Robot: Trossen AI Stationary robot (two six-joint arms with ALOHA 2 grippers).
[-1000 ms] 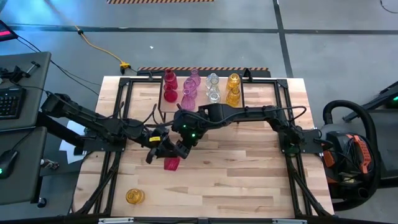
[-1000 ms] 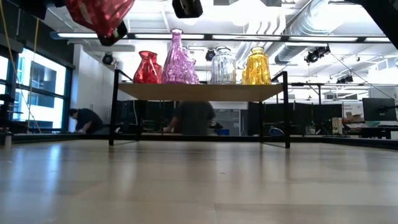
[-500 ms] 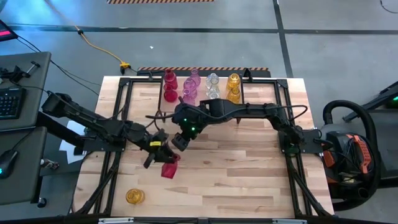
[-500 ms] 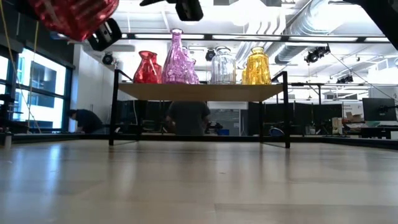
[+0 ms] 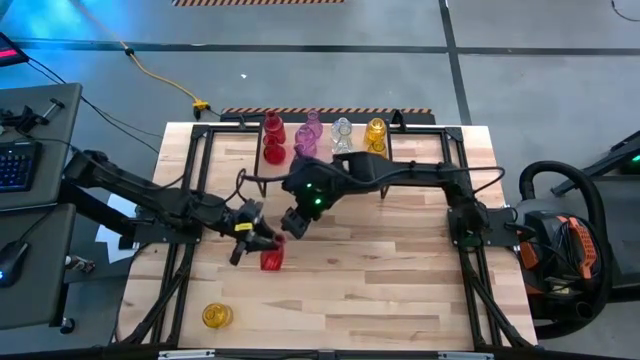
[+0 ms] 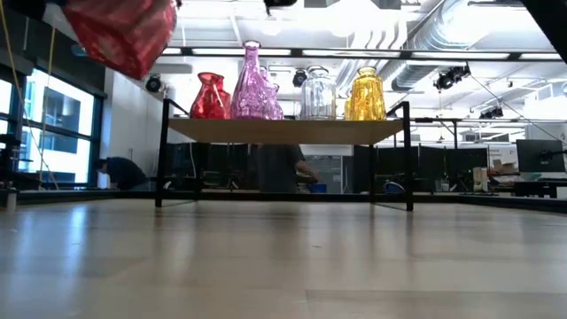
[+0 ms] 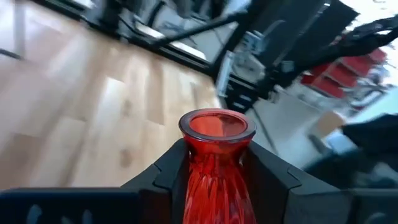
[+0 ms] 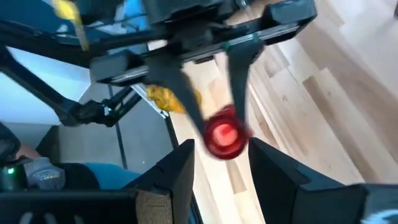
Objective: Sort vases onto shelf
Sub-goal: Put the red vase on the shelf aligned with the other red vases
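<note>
Wooden tabletop spreads beneath two dark arms at mid-table. At its far edge the shelf carries red, pink, clear and yellow vases in a row. Left gripper clamps a red vase by its neck, holding it raised above the boards; the left wrist view shows both fingers pressed against the ribbed glass. Right gripper hangs just beside it, fingers spread and gripping nothing. A lone yellow vase sits near the table's front left corner.
</note>
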